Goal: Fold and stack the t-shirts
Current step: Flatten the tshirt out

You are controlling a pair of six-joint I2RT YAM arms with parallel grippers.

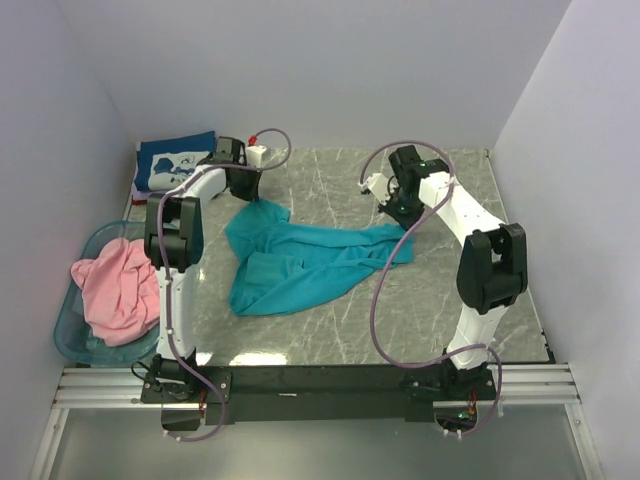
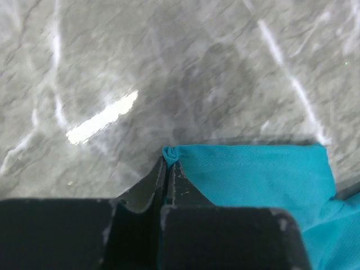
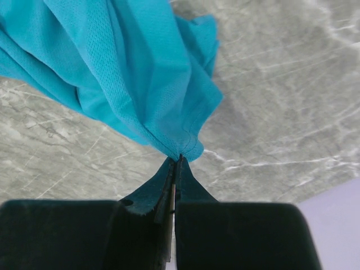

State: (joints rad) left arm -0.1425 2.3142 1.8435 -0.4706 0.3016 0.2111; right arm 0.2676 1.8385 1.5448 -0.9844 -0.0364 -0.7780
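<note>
The teal t-shirt (image 1: pixel 300 262) lies crumpled and partly stretched across the middle of the marble table. My left gripper (image 1: pixel 248 196) is shut on its far left corner (image 2: pixel 169 153), the cloth bunched between the fingertips. My right gripper (image 1: pixel 400 218) is shut on its right edge (image 3: pixel 183 147), and the cloth fans away from the tips in folds. A pink t-shirt (image 1: pixel 118 288) sits heaped in the basket at the left. A folded navy t-shirt with white print (image 1: pixel 172 165) lies at the far left corner, with a red edge (image 1: pixel 137 186) under it.
The translucent light-blue basket (image 1: pixel 72 340) stands on the table at its left edge. White walls close in on the left, far and right sides. Both arms' cables loop over the table. The metal rail (image 1: pixel 320 382) runs along the near edge.
</note>
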